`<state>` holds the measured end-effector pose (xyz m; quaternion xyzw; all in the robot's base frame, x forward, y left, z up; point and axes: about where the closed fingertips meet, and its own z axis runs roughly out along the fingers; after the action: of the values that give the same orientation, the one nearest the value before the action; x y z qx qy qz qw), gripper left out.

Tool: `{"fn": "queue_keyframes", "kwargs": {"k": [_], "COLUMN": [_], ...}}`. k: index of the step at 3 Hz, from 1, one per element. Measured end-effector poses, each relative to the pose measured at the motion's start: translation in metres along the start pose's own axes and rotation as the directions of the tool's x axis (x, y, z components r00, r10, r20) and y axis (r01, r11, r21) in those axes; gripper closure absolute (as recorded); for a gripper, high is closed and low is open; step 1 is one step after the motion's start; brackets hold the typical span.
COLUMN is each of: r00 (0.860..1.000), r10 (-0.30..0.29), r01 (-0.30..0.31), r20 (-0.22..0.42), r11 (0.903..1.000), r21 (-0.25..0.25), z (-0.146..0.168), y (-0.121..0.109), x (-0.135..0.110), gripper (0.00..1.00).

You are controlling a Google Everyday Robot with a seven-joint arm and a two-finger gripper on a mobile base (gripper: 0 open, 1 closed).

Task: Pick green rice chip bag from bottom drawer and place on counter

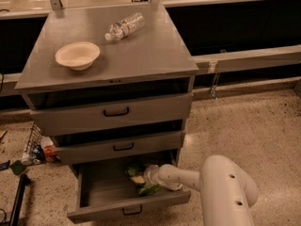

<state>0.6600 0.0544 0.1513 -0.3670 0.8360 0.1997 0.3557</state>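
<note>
below the counter (141,55) you had the bottom drawer (101,189) standing open, and inside it your gripper (148,175) sat right at the green chip bag (151,189), which lay front-to-back across its tip; its grip you couldn't tell.

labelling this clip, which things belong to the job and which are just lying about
Job: crinkled green foil chip bag; grey metal bottom drawer; grey metal counter top; gripper, in that drawer at the bag.
Lying about: cream round bowl; clear plastic bottle, on the counter.
</note>
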Motion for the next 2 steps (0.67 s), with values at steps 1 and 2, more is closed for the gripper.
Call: {"fn": "queue_keyframes", "kwargs": {"k": [1, 2], "r00": [0.999, 0.996], "r10": [-0.004, -0.008], "r01": [0.005, 0.01], "r20": [0.035, 0.084], "r11": [0.9997, 0.9996], "r21": [-0.022, -0.028], "z": [-0.01, -0.058], "y": [0.005, 0.003], "x": [-0.006, -0.028], "gripper": [0.69, 0.99]}}
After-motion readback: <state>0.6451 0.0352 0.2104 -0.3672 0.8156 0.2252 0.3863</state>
